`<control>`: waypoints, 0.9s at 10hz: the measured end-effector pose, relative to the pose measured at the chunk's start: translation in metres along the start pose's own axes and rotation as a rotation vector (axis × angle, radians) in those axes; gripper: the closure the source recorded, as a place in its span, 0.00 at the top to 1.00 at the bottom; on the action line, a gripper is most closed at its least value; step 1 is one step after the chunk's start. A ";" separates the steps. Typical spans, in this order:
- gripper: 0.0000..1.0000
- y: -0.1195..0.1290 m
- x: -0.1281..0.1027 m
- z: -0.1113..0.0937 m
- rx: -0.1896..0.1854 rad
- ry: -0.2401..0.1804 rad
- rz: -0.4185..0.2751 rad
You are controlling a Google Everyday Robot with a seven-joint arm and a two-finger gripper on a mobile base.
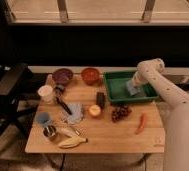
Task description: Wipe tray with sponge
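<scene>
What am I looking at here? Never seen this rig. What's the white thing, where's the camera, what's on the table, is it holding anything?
The white thing is a robot arm on a mobile base. There is one camera, looking down at a wooden table; where it is mounted is unknown. The arm's gripper is down in the green tray, shut on the light-blue sponge for wiping. Also on the table: a purple bowl, a red bowl, a white cup, a grey-blue cloth, an apple, grapes, a banana and a chilli-like red item.

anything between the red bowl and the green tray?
Camera view: bare wood between red bowl and tray. Gripper is down inside the tray, shut on the sponge.
</scene>
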 end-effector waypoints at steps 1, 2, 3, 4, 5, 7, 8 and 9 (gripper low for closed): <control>0.00 -0.012 0.003 0.001 0.022 0.017 0.011; 0.00 -0.024 0.003 0.000 0.044 0.033 0.027; 0.00 -0.030 0.002 0.002 0.051 0.050 0.045; 0.00 -0.034 -0.006 0.003 0.044 0.057 0.061; 0.00 -0.033 -0.016 0.007 0.033 0.056 0.061; 0.00 -0.020 -0.038 0.014 0.003 0.040 0.044; 0.00 -0.007 -0.045 0.015 -0.016 0.034 0.026; 0.00 0.007 -0.048 0.016 -0.042 0.029 0.006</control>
